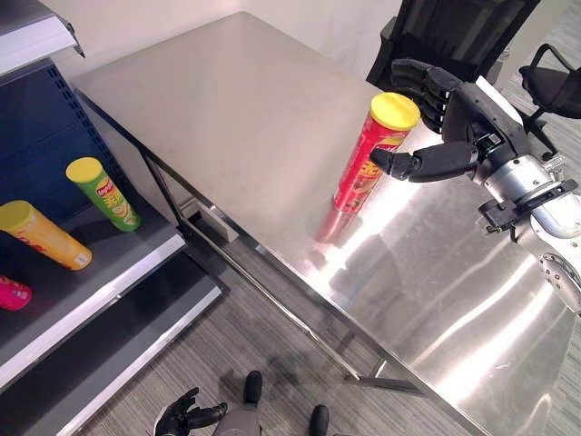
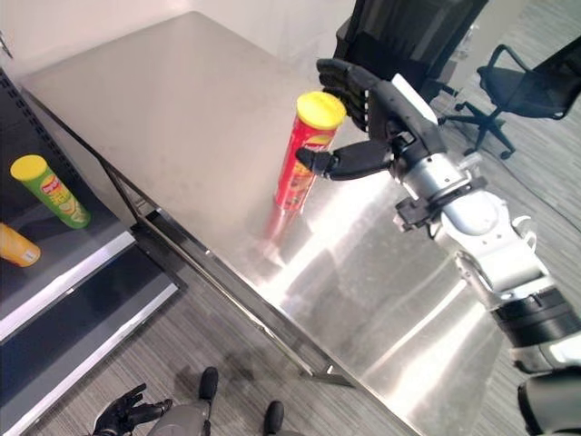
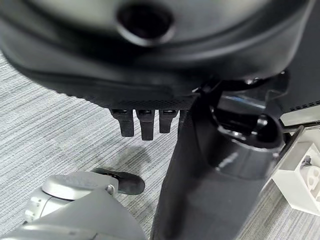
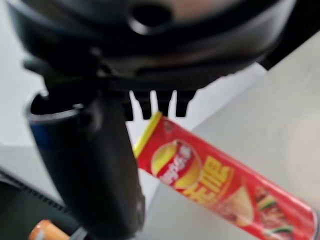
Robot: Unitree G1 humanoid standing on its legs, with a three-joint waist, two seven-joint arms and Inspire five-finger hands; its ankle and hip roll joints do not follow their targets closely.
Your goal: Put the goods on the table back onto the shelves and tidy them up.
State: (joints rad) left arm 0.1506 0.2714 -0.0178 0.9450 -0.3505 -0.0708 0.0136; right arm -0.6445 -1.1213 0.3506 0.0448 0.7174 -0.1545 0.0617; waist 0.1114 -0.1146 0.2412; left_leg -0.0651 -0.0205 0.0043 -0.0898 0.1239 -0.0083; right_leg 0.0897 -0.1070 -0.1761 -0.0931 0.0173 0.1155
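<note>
A red crisp can with a yellow lid stands upright on the steel table, a little in from the table's front edge and about midway along it. The robot's right hand is at the can's upper part, on the side away from the shelf: its thumb reaches across to the can's red wall just below the lid, while the fingers stand spread and curved behind the lid, not closed round it. In the right wrist view the thumb lies beside the can and the fingertips show just past its lidded end; whether any of them touch the can cannot be told.

Beside the table, off its left end, is the shelf unit. On its grey board, standing upright, are a green can nearest the table, an orange can just beyond it, and the end of a pink can at the far edge of the view. Behind the table, past the right hand, are black office chairs.

The left hand hangs low over the grey floor in front of the table, its fingers loosely open and holding nothing
</note>
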